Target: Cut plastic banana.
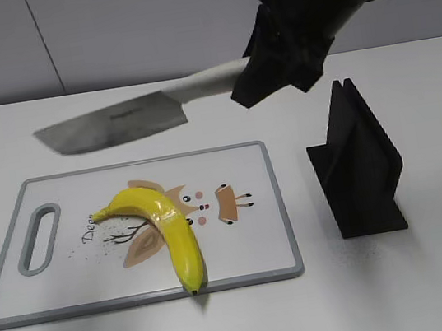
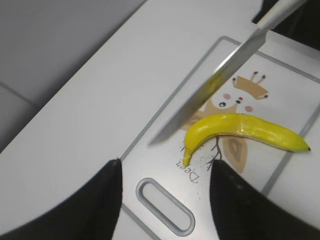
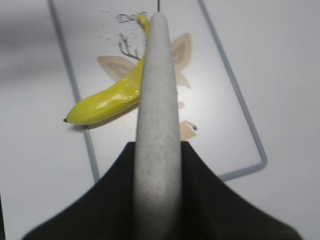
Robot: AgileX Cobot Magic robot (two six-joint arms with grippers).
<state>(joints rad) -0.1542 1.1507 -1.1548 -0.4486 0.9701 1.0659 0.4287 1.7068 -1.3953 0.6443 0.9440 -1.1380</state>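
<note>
The plastic banana (image 1: 162, 224) is glossy yellow, bent at its middle, and lies on the white cutting board (image 1: 249, 244) with one tip over the front edge. It also shows in the left wrist view (image 2: 240, 129) and the right wrist view (image 3: 107, 102). My right gripper (image 1: 273, 66) is shut on the pale handle (image 3: 157, 125) of a knife. Its steel blade (image 1: 110, 122) hangs in the air above the board's far edge, apart from the banana. My left gripper (image 2: 165, 172) is open and empty, in the air off to the left of the board.
A black knife stand (image 1: 358, 166) stands on the white table to the right of the board. The board has a grey rim and a printed deer picture (image 1: 210, 204). A grey wall runs behind the table.
</note>
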